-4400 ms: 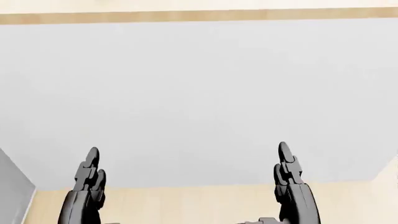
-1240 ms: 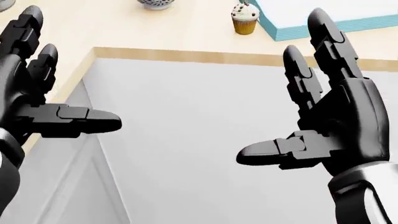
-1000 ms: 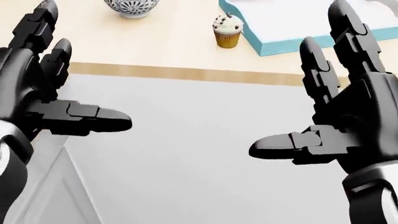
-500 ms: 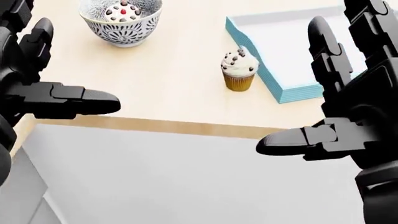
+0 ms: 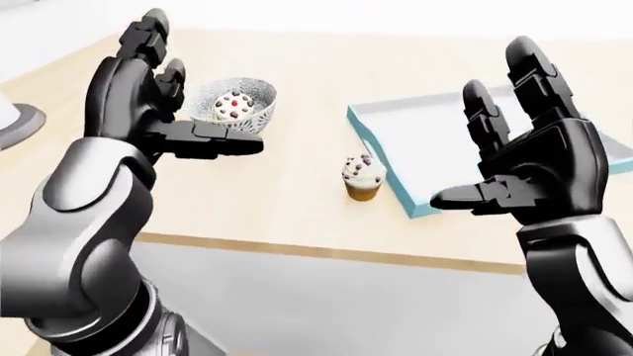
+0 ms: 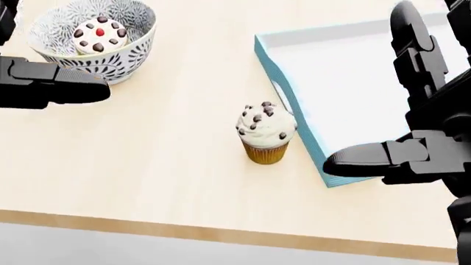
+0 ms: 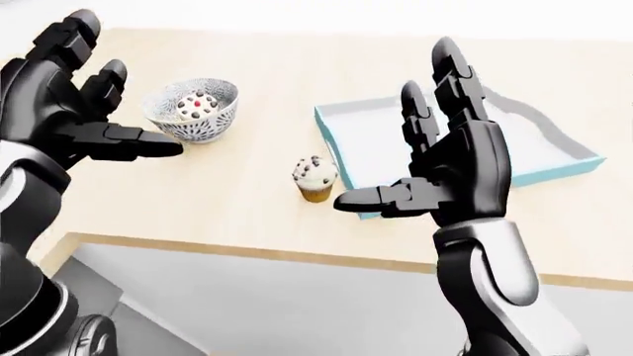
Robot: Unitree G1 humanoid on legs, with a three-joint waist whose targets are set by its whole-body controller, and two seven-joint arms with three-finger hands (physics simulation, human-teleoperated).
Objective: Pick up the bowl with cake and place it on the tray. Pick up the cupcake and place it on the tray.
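With the fingers [image 5: 148,55] of both my hands spread wide and empty above the table [image 6: 147,182], I should lower my left hand [image 5: 148,104] around the bowl [image 6: 95,38] with cake, left of the tray [image 6: 353,105], gripping its rim evenly before lifting.

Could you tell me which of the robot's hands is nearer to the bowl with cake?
Left. The left hand hovers beside the bowl with cake; the right hand is across the tray.
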